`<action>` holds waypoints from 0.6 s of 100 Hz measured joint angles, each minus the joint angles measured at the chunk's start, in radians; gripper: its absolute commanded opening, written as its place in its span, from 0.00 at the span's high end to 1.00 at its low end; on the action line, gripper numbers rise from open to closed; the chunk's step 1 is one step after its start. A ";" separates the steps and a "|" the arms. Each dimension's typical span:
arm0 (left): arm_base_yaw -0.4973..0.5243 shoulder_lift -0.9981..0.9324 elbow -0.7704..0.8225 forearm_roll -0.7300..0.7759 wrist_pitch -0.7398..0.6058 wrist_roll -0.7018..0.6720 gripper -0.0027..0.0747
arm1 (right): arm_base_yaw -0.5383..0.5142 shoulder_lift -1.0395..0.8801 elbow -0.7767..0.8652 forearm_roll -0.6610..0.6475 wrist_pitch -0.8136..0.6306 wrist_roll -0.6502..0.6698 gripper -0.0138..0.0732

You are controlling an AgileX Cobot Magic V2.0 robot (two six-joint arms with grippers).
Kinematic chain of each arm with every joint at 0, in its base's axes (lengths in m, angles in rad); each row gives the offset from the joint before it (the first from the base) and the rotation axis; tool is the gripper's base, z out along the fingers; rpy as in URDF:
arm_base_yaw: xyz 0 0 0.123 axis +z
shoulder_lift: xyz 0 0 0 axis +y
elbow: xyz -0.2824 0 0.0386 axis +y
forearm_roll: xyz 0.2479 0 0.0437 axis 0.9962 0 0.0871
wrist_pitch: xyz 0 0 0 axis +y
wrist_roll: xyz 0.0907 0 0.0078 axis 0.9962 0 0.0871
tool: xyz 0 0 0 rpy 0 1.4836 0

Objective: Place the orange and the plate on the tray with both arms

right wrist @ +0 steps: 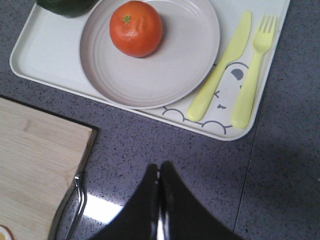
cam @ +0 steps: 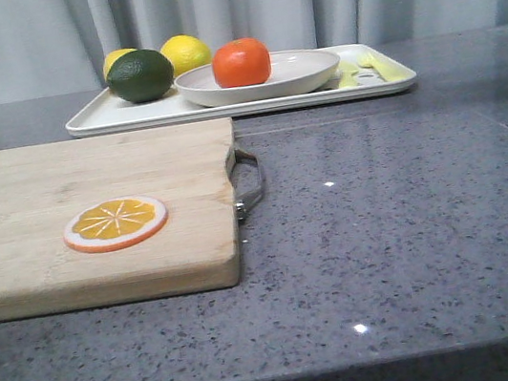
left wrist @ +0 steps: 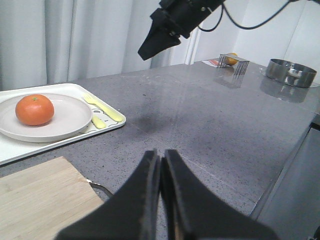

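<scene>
The orange (cam: 240,62) (left wrist: 34,109) (right wrist: 136,28) lies in the off-white plate (cam: 303,74) (left wrist: 75,120) (right wrist: 165,75). The plate rests on the white tray (cam: 391,78) (left wrist: 60,142) (right wrist: 45,60) at the back of the table. My left gripper (left wrist: 160,153) is shut and empty, above bare counter near the cutting board's handle. My right gripper (right wrist: 159,165) is shut and empty too, hovering over the counter just short of the tray's near rim. In the left wrist view the right gripper (left wrist: 150,47) hangs dark above the table. Neither gripper shows in the front view.
A wooden cutting board (cam: 94,216) (right wrist: 35,165) with a metal handle (cam: 249,183) fills the left front and carries an orange slice (cam: 115,222). Two lemons (cam: 184,53) and a dark green fruit (cam: 139,75) share the tray. A metal bowl (left wrist: 291,72) and a rack (left wrist: 234,64) stand far off.
</scene>
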State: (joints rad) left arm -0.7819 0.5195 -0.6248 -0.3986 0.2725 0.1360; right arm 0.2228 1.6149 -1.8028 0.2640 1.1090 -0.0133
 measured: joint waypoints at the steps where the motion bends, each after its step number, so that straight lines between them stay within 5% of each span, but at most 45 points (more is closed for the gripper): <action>1: 0.000 0.000 0.000 0.000 0.000 0.000 0.99 | 0.000 -0.018 0.012 0.000 -0.012 -0.001 0.89; 60: 0.000 0.000 0.000 0.000 0.045 0.000 0.99 | 0.000 -0.695 0.849 0.000 -0.421 -0.121 0.89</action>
State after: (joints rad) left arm -0.7819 0.5195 -0.6248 -0.3986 0.3178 0.1360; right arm 0.2228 0.9203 -0.9538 0.2640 0.6884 -0.1340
